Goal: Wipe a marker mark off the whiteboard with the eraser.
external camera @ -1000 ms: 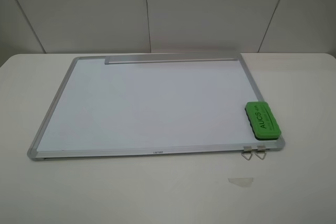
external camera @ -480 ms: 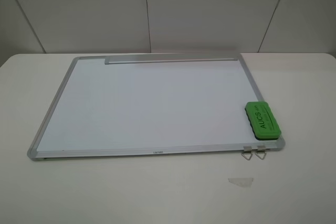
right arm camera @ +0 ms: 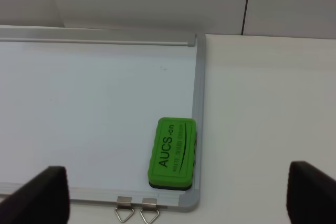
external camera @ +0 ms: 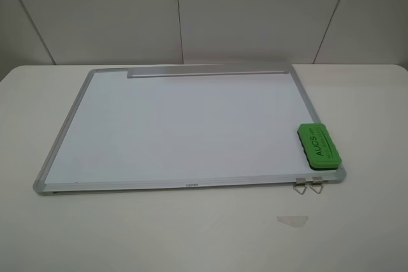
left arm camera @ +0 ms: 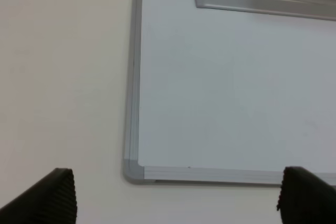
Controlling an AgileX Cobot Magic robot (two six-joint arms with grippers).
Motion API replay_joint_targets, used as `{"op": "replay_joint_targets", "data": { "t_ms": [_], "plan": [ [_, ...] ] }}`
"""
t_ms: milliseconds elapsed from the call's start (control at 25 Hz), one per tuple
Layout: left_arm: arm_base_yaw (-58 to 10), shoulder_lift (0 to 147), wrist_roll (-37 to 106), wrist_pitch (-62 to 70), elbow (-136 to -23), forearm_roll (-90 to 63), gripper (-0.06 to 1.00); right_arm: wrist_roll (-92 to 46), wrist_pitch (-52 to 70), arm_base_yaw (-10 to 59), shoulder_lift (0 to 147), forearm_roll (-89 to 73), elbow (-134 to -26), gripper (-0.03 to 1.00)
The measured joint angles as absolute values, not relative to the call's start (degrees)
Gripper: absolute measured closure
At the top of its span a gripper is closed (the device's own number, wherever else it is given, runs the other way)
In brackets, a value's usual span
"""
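The whiteboard [external camera: 178, 125] lies flat on the white table, its silver frame showing all round. The green eraser [external camera: 319, 146] with black "AUCS" lettering rests on the board's near right corner, against the frame. The right wrist view shows the eraser [right arm camera: 172, 153] and a tiny dark marker mark [right arm camera: 164, 67] on the board beyond it. My right gripper [right arm camera: 176, 192] is open, hanging above and short of the eraser. My left gripper [left arm camera: 178, 198] is open over the table by the whiteboard's [left arm camera: 226, 82] near left corner. Neither gripper appears in the exterior view.
A metal tray strip [external camera: 207, 71] runs along the board's far edge. Two metal clips [external camera: 309, 186] stick out from the near edge by the eraser. A small clear scrap [external camera: 292, 220] lies on the table [external camera: 191, 234] in front. A white panelled wall stands behind.
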State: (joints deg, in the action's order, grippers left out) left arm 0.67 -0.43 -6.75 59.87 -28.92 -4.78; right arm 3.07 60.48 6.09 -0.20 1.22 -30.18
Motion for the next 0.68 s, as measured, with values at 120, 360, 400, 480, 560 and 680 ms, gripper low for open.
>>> {"op": "replay_joint_targets", "data": {
  "t_ms": [120, 360, 400, 480, 560, 680],
  "plan": [
    [0.67, -0.43, -6.75, 59.87, -28.92, -4.78, 0.16, 3.07, 60.48, 6.09, -0.20, 1.22, -30.18, 0.14],
    [0.67, -0.43, -6.75, 59.87, -28.92, -4.78, 0.16, 3.07, 60.48, 6.09, -0.20, 1.22, -30.18, 0.14],
    [0.67, -0.43, -6.75, 59.87, -28.92, -4.78, 0.16, 3.07, 60.48, 6.09, -0.20, 1.22, -30.18, 0.14],
    [0.67, -0.43, -6.75, 59.87, -28.92, -4.78, 0.16, 3.07, 60.48, 6.09, -0.20, 1.22, -30.18, 0.14],
    [0.67, -0.43, -6.75, 59.87, -28.92, -4.78, 0.16, 3.07, 60.48, 6.09, -0.20, 1.22, -30.18, 0.14],
    [0.67, -0.43, -6.75, 59.87, -28.92, -4.78, 0.16, 3.07, 60.48, 6.09, -0.20, 1.16, -30.18, 0.14]
  ]
}}
